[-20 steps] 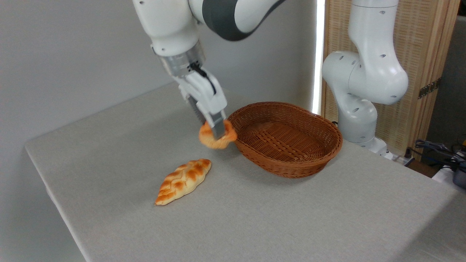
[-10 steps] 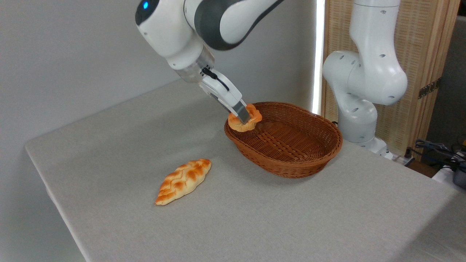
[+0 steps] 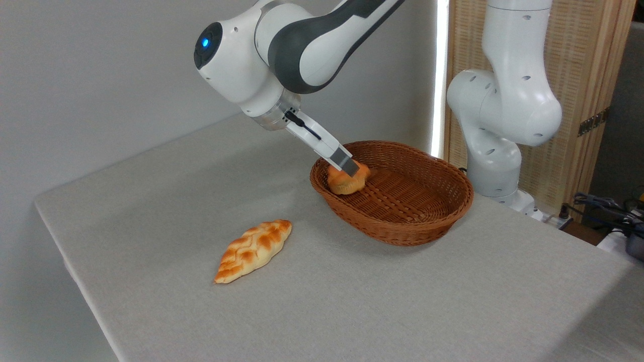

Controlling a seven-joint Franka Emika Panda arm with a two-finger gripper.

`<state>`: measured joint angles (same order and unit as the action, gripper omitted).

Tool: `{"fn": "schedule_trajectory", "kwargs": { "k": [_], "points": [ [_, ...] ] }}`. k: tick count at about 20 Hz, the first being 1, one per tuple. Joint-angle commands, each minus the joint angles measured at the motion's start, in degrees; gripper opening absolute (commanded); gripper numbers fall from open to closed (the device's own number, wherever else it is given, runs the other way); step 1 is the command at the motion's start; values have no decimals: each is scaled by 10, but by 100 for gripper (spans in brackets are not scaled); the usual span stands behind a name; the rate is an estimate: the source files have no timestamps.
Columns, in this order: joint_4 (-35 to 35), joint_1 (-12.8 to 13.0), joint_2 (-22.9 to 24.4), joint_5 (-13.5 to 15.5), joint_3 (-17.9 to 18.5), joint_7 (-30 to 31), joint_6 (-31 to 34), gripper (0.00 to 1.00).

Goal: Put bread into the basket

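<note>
The bread [image 3: 345, 182], a small round golden-orange bun, lies low inside the left end of the brown wicker basket [image 3: 417, 226]. My gripper [image 3: 352, 170] reaches down over the basket's left rim at a slant and is opening to release the bread. The near finger covers part of the bun's top. Whether the bun rests on the basket floor I cannot tell.
A longer braided loaf [image 3: 254, 250] lies on the grey table [image 3: 352, 301] to the left in front of the basket. The arm's white base [image 3: 495, 166] stands behind the basket at the right, by a slatted wooden screen [image 3: 578, 65]. Cables [image 3: 604, 206] lie at far right.
My gripper has carried the bread rightward from outside the basket's left rim, over the rim, and down into the basket, tilting more as it went. The braided loaf has not moved.
</note>
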<state>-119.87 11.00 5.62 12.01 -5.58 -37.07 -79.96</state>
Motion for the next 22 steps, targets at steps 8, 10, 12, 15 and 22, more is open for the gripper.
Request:
{"fn": "schedule_trajectory", "kwargs": {
  "k": [8, 10, 12, 15, 22],
  "points": [
    [69, 8, 4, -6, 8, 9, -83, 100],
    [103, 5, 4, -9, 12, 8, -130, 100],
    [119, 2, 4, -27, 14, 9, -154, 100],
    [140, -3, 0, -78, 17, 11, -186, 100],
    [156, -8, -18, -81, 58, 9, -238, 100]
  ]
}}
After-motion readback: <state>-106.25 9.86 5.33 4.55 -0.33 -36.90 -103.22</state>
